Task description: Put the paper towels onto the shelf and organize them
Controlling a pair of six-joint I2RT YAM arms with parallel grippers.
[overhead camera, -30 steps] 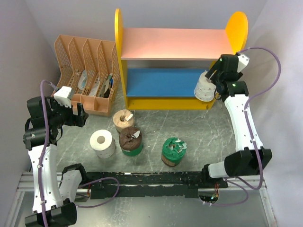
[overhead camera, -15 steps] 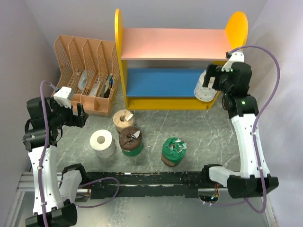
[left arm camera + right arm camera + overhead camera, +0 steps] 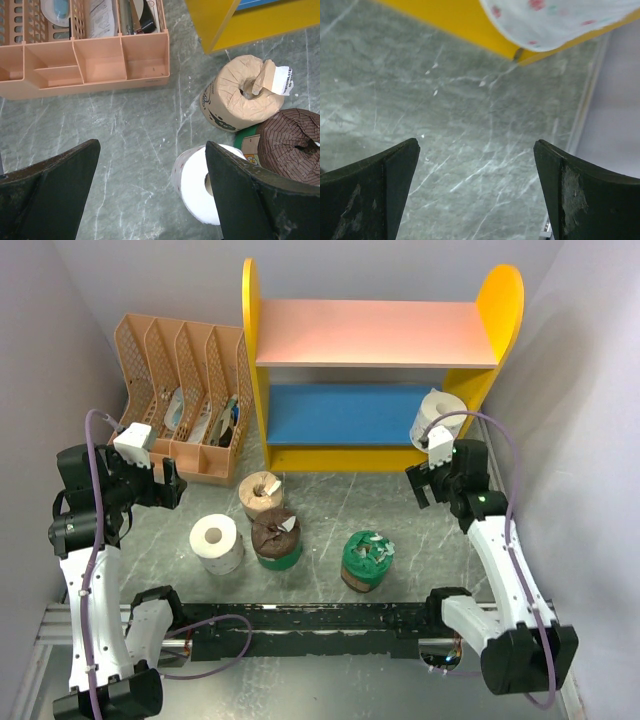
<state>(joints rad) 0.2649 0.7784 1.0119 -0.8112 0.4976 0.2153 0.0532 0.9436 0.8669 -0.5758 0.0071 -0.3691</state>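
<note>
The right arm (image 3: 497, 545) had just left a white roll (image 3: 437, 418) at the right end of the shelf's (image 3: 262, 370) blue board (image 3: 340, 412) and drawn back, jaws wide and empty; four rolls (image 3: 217, 540) remained on the table (image 3: 330, 505).

The left arm (image 3: 85, 600) rises steeply from its base at the near left, folds at a high elbow and turns its wrist inward, so the left gripper (image 3: 170, 483) points toward the middle. Its jaws stand wide apart with nothing between them; in the wrist view its two dark fingers (image 3: 55, 190) fill the lower corners. The right arm (image 3: 505, 560) leans away from its base at the near right, wrist bent leftward and down. The right gripper (image 3: 425, 483) is likewise spread wide and empty, its fingers (image 3: 365, 195) well apart
</note>
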